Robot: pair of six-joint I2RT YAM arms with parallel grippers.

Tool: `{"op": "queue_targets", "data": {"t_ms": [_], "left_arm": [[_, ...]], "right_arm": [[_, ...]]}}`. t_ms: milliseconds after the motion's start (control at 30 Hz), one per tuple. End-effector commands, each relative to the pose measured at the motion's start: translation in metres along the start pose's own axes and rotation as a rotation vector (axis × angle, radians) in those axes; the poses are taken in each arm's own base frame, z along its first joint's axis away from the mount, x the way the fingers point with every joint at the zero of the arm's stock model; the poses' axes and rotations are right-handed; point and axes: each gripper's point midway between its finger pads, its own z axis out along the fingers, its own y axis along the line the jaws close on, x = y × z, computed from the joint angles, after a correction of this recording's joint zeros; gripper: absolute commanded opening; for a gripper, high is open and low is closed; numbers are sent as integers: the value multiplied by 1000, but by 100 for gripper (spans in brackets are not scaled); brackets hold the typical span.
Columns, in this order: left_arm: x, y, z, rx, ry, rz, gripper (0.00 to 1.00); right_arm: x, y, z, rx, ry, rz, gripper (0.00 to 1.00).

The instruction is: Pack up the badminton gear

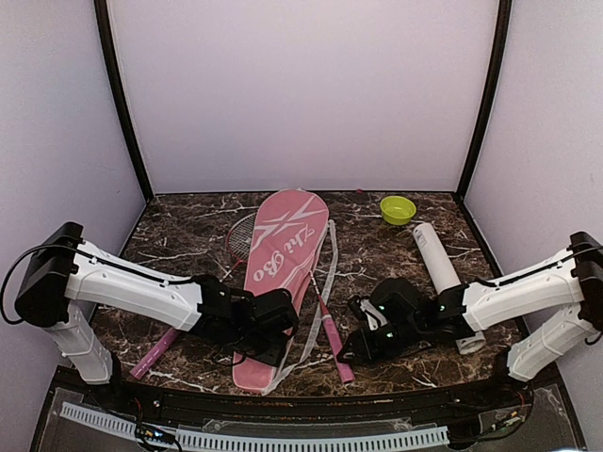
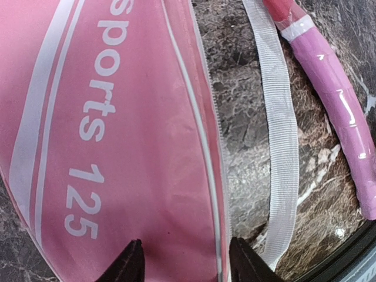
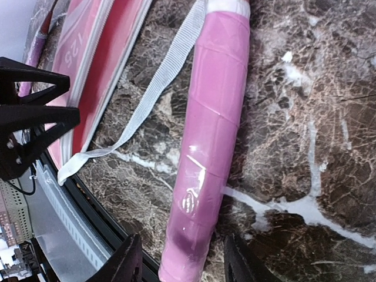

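The long pink racket cover (image 1: 280, 273) lies flat mid-table; it also shows in the left wrist view (image 2: 117, 129). My left gripper (image 1: 271, 347) is open over the cover's near end, its jaws (image 2: 187, 263) straddling the cover's right edge. One racket's pink handle (image 1: 335, 347) lies right of the cover. My right gripper (image 1: 356, 350) is open, and the handle's butt end (image 3: 208, 153) lies between its jaws (image 3: 181, 264). A second racket (image 1: 241, 235) lies partly under the cover, its handle (image 1: 154, 353) at the near left. The tall white tube (image 1: 441, 271) lies at right. No shuttlecocks show.
A lime-green bowl (image 1: 398, 209) sits at the back right. The cover's white strap (image 1: 317, 306) loops on the table between cover and handle, seen also in the left wrist view (image 2: 281, 129). The table's black front edge (image 3: 88, 211) runs just beyond the handle's end.
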Motion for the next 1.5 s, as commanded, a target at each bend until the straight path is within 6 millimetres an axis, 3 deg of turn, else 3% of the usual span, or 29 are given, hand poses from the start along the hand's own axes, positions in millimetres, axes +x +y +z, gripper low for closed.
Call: {"op": "queue_targets", "data": {"t_ms": [0, 133, 333, 467, 633, 767, 967, 1200, 1467], "left_arm": [[1, 8, 1, -45, -4, 9, 47], [3, 8, 5, -60, 8, 31, 41], [4, 11, 6, -83, 15, 40, 22], [0, 7, 3, -56, -7, 32, 8], [-16, -15, -5, 65, -85, 21, 0], [-25, -34, -9, 158, -117, 19, 0], [-28, -42, -5, 184, -126, 23, 0], [-31, -52, -3, 227, -135, 20, 0], [-30, -57, 1, 245, -136, 36, 0]], "right_arm": [[-3, 13, 9, -43, -2, 2, 47], [1, 10, 17, -35, 24, 16, 46], [5, 6, 24, -23, 47, 32, 43], [3, 3, 26, -6, 36, 57, 32], [-4, 10, 23, -20, 17, 89, 20], [-12, 26, 15, -75, -6, 111, 12], [-33, 54, -6, -151, -70, 96, 10], [-42, 69, 2, -202, -58, 92, 10], [-64, 85, 5, -223, -95, 72, 9]]}}
